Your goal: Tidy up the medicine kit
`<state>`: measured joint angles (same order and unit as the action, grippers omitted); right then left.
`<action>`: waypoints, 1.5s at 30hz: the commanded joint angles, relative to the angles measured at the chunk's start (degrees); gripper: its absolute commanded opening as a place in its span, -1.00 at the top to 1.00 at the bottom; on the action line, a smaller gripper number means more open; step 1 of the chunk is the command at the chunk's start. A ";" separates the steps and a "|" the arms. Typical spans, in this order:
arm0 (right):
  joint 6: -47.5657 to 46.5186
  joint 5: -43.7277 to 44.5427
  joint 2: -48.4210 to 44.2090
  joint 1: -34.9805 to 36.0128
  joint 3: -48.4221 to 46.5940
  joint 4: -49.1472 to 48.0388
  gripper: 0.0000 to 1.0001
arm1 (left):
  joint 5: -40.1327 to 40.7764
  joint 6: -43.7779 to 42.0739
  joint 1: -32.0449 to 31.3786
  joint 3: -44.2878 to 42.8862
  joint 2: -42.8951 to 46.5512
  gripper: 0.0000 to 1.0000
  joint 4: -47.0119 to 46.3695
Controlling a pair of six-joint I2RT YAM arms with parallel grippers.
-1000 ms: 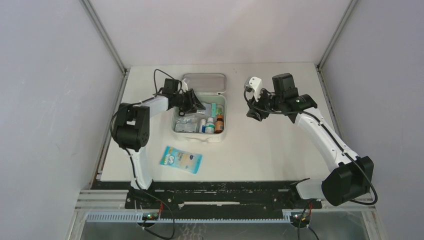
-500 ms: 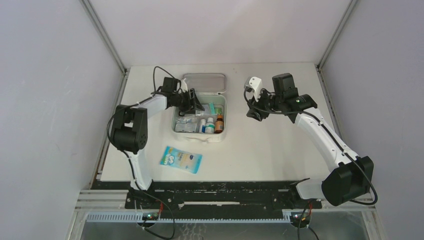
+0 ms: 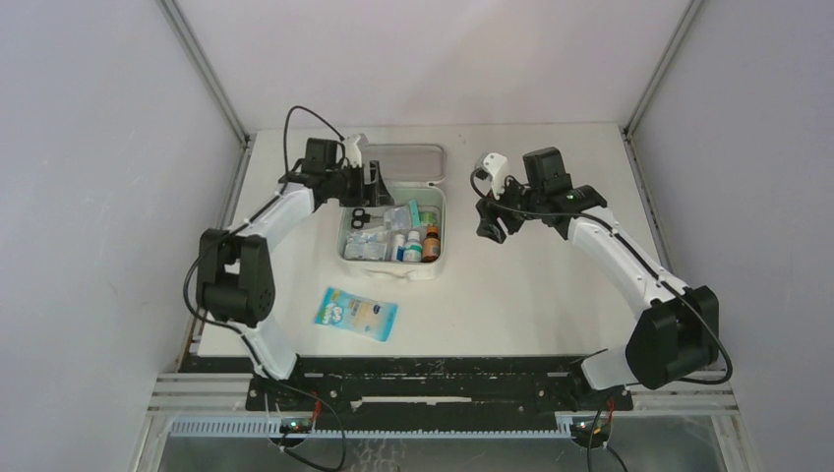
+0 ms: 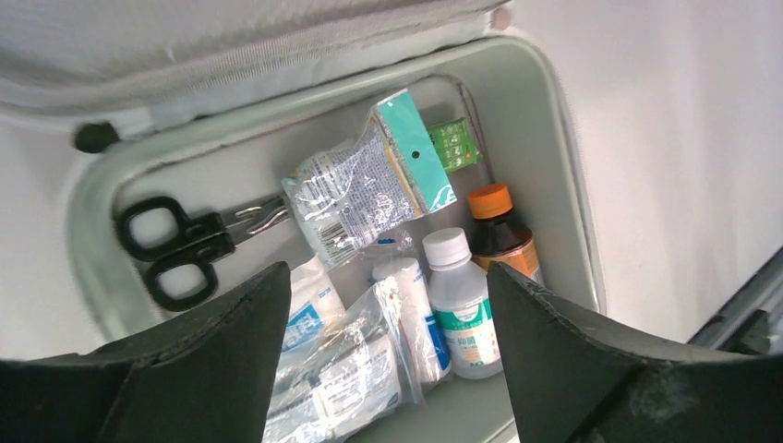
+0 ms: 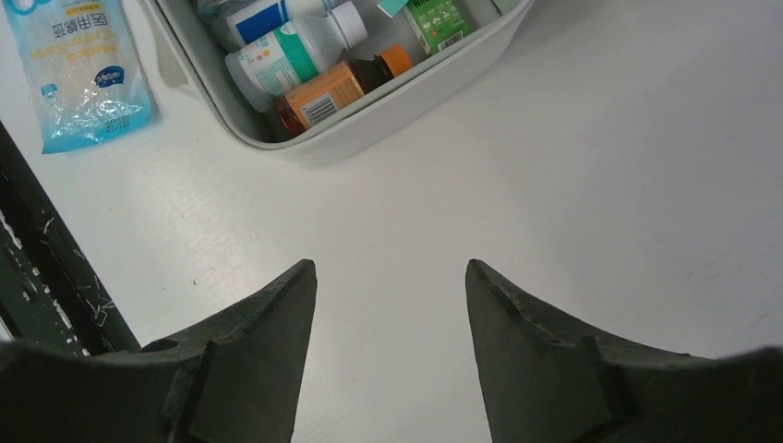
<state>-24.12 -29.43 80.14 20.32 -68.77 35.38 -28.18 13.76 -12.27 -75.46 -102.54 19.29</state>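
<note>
The medicine kit (image 3: 393, 269) lies open at mid-table, its grey-lined lid (image 3: 401, 160) folded back. Inside are black scissors (image 4: 175, 245), a clear packet with a teal header (image 4: 360, 189), a green box (image 4: 454, 143), a brown bottle with an orange cap (image 4: 499, 231), a white bottle (image 4: 459, 300) and plastic-wrapped packs (image 4: 342, 378). My left gripper (image 3: 372, 189) hovers over the kit's far-left corner, open and empty (image 4: 388, 268). My right gripper (image 3: 489, 224) hangs open over bare table to the right of the kit (image 5: 390, 265), holding nothing.
A flat blue-and-white packet (image 3: 356, 313) lies on the table in front of the kit, also in the right wrist view (image 5: 83, 74). The black rail (image 5: 37, 277) runs along the near table edge. Grey walls close in both sides.
My left gripper has opened and drawn back toward the lid, and the scissors now lie uncovered in the kit. My right gripper has opened wider.
</note>
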 commanded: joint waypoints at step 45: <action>-1.53 1.10 0.85 4.01 2.85 -2.53 -0.43 | 14.45 -87.05 -11.66 34.83 29.50 -0.99 25.33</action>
<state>-24.69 -27.51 82.28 24.45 -65.93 33.32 -16.62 -71.66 -23.27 -40.97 -70.17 47.62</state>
